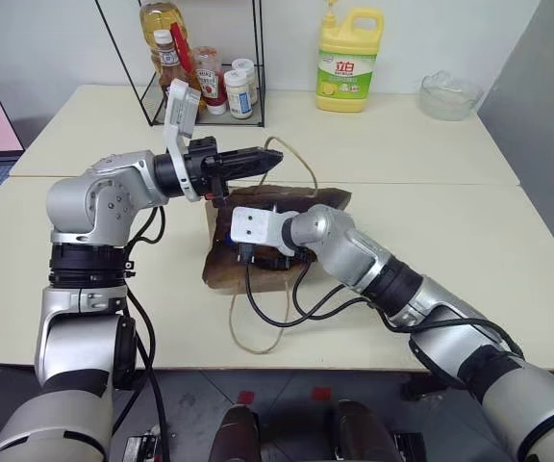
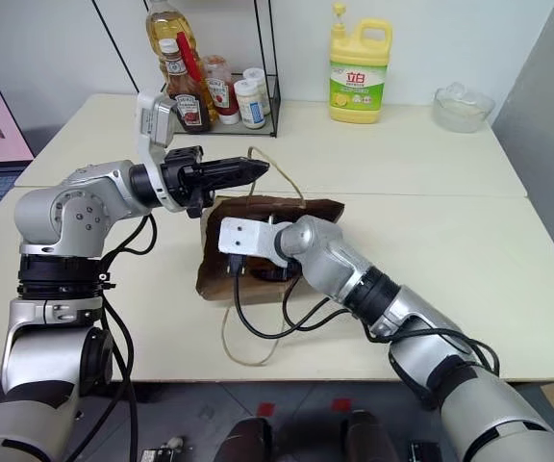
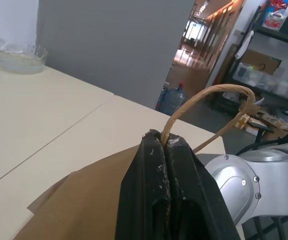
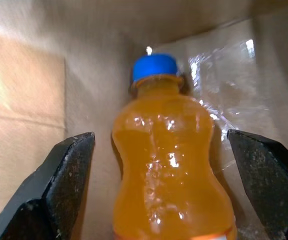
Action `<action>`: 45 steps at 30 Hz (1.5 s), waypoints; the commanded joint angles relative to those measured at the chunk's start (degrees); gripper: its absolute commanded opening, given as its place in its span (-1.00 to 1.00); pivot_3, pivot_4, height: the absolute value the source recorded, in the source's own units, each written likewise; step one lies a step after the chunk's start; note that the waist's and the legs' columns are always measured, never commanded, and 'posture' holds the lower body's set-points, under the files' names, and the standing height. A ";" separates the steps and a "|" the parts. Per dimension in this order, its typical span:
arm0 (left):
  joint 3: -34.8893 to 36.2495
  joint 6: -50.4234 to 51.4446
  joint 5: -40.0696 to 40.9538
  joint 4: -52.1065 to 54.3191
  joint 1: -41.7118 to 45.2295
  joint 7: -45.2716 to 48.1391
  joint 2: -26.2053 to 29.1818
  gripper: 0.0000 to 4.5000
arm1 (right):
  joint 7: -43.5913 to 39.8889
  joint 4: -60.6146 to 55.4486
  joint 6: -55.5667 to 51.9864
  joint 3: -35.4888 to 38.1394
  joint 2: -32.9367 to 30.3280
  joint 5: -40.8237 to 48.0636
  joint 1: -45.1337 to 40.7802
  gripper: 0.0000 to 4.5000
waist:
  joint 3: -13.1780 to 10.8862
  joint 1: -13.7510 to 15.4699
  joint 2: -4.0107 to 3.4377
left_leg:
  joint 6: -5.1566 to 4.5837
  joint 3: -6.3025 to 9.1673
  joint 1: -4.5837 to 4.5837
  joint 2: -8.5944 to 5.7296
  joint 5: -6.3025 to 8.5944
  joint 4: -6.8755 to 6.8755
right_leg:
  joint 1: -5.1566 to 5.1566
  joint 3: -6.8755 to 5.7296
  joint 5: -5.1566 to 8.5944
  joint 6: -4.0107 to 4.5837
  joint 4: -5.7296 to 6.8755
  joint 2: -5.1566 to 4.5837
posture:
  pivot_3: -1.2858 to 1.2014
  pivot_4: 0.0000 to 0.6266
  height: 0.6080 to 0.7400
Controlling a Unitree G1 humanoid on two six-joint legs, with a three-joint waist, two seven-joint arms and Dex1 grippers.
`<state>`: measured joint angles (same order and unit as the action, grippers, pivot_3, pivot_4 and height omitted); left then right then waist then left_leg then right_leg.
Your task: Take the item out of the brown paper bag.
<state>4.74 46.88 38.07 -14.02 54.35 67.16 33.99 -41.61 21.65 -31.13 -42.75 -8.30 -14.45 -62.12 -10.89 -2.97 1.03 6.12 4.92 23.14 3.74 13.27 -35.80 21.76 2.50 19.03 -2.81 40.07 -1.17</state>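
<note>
Nearest, the right gripper is reaching into the mouth of the small creased brown kraft paper bag, which is standing on the pale cream table. Its two black fingers are standing wide apart, one on each side of the small clear plastic bottle of orange liquid, gripping nothing. Whether either finger is touching the bottle cannot be told.

The bottle is sitting inside the bag, with tan paper walls around it. It is showing a waisted body full of bright orange liquid, glossy highlights on the plastic, and a round blue cap at the end farther from the fingers.

Just beyond, the left gripper is pointing level above the bag, its black fingers pressed fully together on a thin beige cord loop handle, which is arching out from between the tips. A second cord loop is trailing toward the table's near edge.

Farther back are standing a black wire rack with sauce bottles and a tall yellow detergent jug.
</note>
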 commanded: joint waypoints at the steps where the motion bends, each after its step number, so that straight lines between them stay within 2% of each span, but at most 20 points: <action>1: 0.61 -1.06 0.78 2.30 1.43 0.77 0.01 -1.00 | -1.48 2.70 2.72 -0.78 0.90 -2.83 -1.92 0.99 | 0.00 0.00 0.00 | 0.00 0.00 0.00 0.00 0.00 0.00 | 0.00 0.00 0.00 0.00 0.00 0.00 | 0.03 -0.52 1.00; 6: 0.77 -0.93 0.85 2.78 1.20 0.54 0.10 -1.00 | -3.54 9.66 4.96 -0.55 2.37 -4.82 -3.33 0.99 | 0.00 -0.04 0.00 | 0.01 0.00 -0.02 0.00 -0.01 0.00 | 0.00 0.00 0.00 0.00 0.01 0.00 | 0.03 -0.52 1.00; 9: 0.82 -0.88 0.83 3.04 0.99 0.43 0.23 -1.00 | -4.47 13.39 6.42 -0.21 2.72 -5.79 -4.25 0.72 | 0.00 -0.04 0.00 | 0.01 0.00 -0.03 0.00 -0.01 -0.01 | -0.02 0.00 0.00 0.00 0.03 0.00 | 0.03 -0.52 1.00; 12: 0.78 -1.02 0.72 3.16 0.79 0.35 0.21 -1.00 | -5.02 15.45 7.83 0.37 2.95 -6.43 -4.65 0.28 | 0.00 -0.03 0.00 | 0.01 0.01 -0.03 0.00 -0.01 -0.02 | -0.03 0.00 0.00 0.00 0.04 0.00 | 0.03 -0.52 1.00; 13: 0.74 -1.10 0.66 3.19 0.71 0.33 0.20 -1.00 | -5.22 15.85 8.17 0.44 2.96 -6.68 -4.67 0.24 | 0.00 -0.03 0.00 | 0.02 0.01 -0.03 0.00 -0.01 -0.02 | -0.03 0.00 0.00 0.00 0.04 0.00 | 0.03 -0.52 1.00; 19: 0.52 -1.91 -0.15 2.30 0.56 0.49 0.33 -1.00 | -4.57 12.82 11.56 2.83 2.29 -7.33 -3.82 0.24 | 0.00 -0.03 0.00 | 0.02 0.01 -0.04 0.00 -0.01 -0.02 | -0.04 -0.01 0.00 0.00 0.06 0.00 | 0.03 -0.52 1.00; 28: 0.72 -4.06 -1.69 -1.17 1.47 0.44 0.54 -1.00 | -8.93 -7.92 10.86 5.21 -5.60 -7.79 4.18 0.22 | 0.00 0.04 0.00 | 0.06 0.00 0.00 0.00 -0.03 -0.01 | -0.02 -0.01 0.00 0.00 0.00 -0.01 | 0.03 -0.52 1.00; 32: 0.51 -4.55 -1.98 -1.82 1.80 0.47 0.45 -1.00 | -9.67 -13.92 9.90 6.53 -6.96 -7.27 6.22 0.18 | 0.00 0.02 0.00 | 0.06 0.00 0.00 0.00 -0.03 -0.01 | -0.02 0.00 0.00 0.00 0.01 0.00 | 0.03 -0.52 1.00; 40: 0.10 -5.80 -2.96 -3.19 2.41 0.43 -0.19 -1.00 | -11.66 -22.47 7.17 11.59 -7.35 -3.39 7.69 0.09 | 0.00 -0.16 0.00 | 0.06 0.01 0.00 0.00 -0.03 -0.01 | -0.02 -0.01 0.00 0.00 0.01 0.00 | 0.03 -0.52 1.00; 45: 0.17 -6.58 -3.33 -3.99 2.60 0.17 -0.70 -1.00 | -12.87 -26.95 10.05 14.09 -8.37 0.92 9.69 0.07 | 0.00 -0.14 0.00 | 0.06 0.00 0.05 0.00 -0.03 -0.01 | -0.01 -0.01 0.00 0.00 -0.04 -0.01 | 0.03 -0.52 1.00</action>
<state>4.39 41.53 34.90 -18.63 55.12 67.03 33.41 -54.04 -0.74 -23.15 -31.90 -16.66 -15.58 -52.01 -10.90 -3.11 1.03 6.19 4.92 23.19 3.74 13.24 -35.81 21.76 2.49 19.03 -2.81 40.03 -1.18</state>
